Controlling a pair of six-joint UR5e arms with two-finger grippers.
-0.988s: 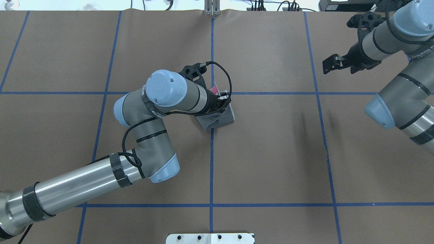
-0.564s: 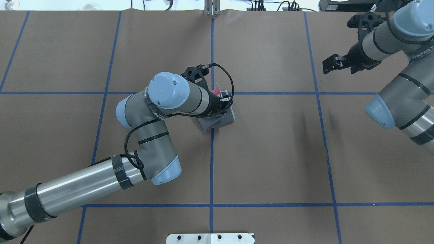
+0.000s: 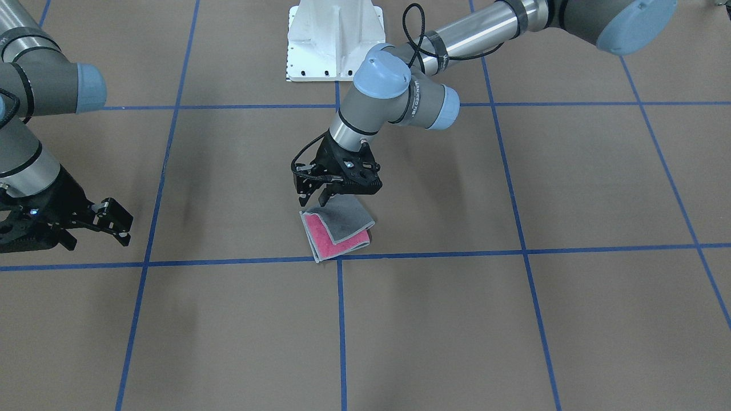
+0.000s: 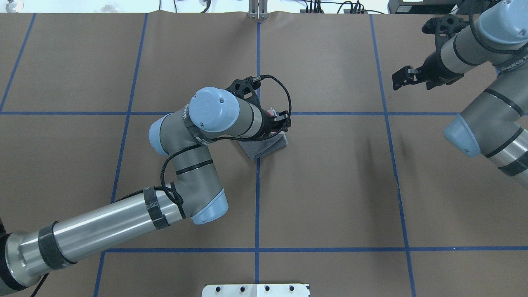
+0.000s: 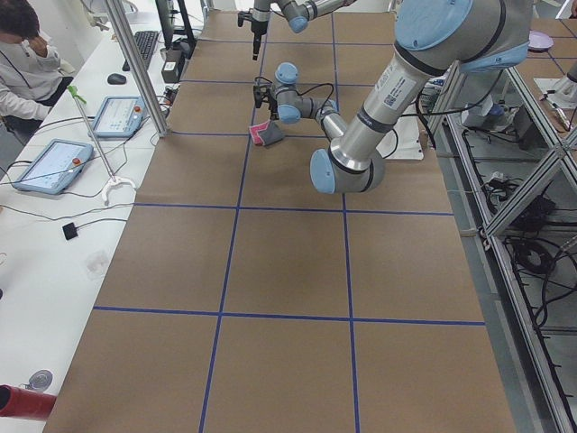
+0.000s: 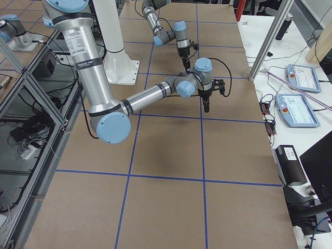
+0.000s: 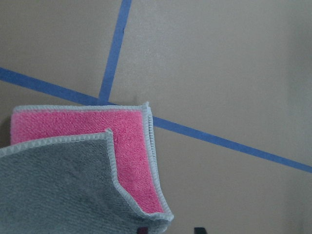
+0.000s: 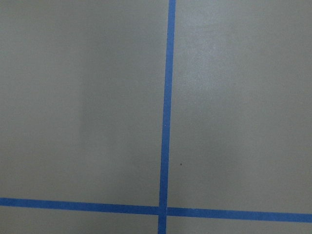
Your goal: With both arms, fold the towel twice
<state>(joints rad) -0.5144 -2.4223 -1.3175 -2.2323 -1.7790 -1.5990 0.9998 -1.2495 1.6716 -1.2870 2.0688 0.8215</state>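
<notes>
Left arm stretched forward, elbow bent, wrist tipped steeply down. Left gripper pointing down, fingers apart, nothing between them. Right arm held out at own side; right gripper angled inward and down, fingers wide apart.

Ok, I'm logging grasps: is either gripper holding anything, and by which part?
Nothing looks held: the left gripper hangs open above the flat folded towel, and the right gripper is open, far aside.

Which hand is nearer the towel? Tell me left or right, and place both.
Left. The left hand hovers just above the towel, fingers apart, not gripping it. The right hand is far off to the robot's right, well clear of the towel.
</notes>
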